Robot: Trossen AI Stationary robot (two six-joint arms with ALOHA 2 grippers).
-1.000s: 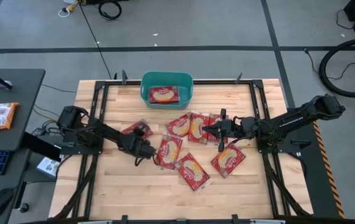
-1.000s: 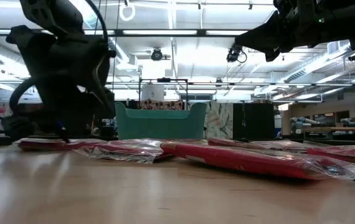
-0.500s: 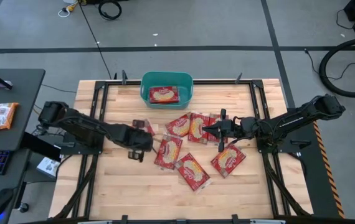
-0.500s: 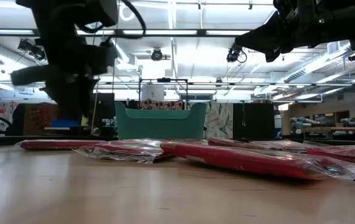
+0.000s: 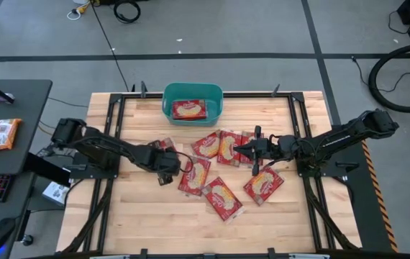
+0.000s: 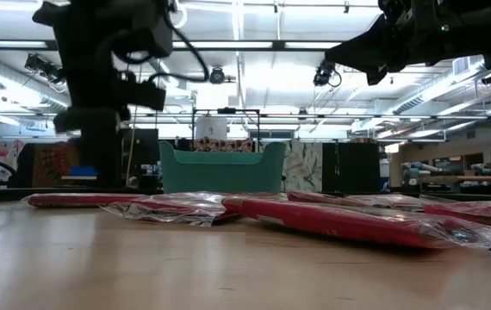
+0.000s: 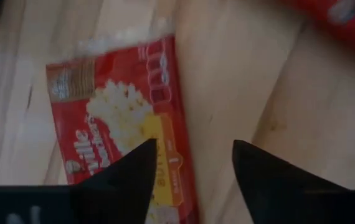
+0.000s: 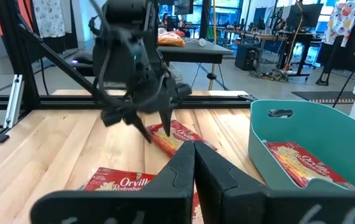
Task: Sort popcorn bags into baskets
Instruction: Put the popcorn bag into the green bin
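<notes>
While the right arm waits over the middle of the spread, the scene reads as follows.

Left tool: the left tool (image 5: 166, 167) hangs above the wooden bench (image 5: 133, 216) at the left edge of the red packets, its fingers (image 7: 127, 171) spread apart with nothing between them.

Packet under it: in the left wrist view an Orville popcorn bag (image 7: 121, 124) lies flat on the wood just below and between those fingers, untouched.

Right tool: the right tool (image 5: 255, 152) is poised over the bags near the bench's centre, its fingers (image 8: 177, 168) pressed together and empty.

Loose bags: the other popcorn bags (image 5: 223, 198) lie scattered and partly overlapping across the middle of the bench, between the two arms.

Basket: the teal basket (image 5: 216, 90) stands at the far edge of the bench, with one popcorn bag in the basket (image 5: 189, 109) lying flat on its floor.
</notes>
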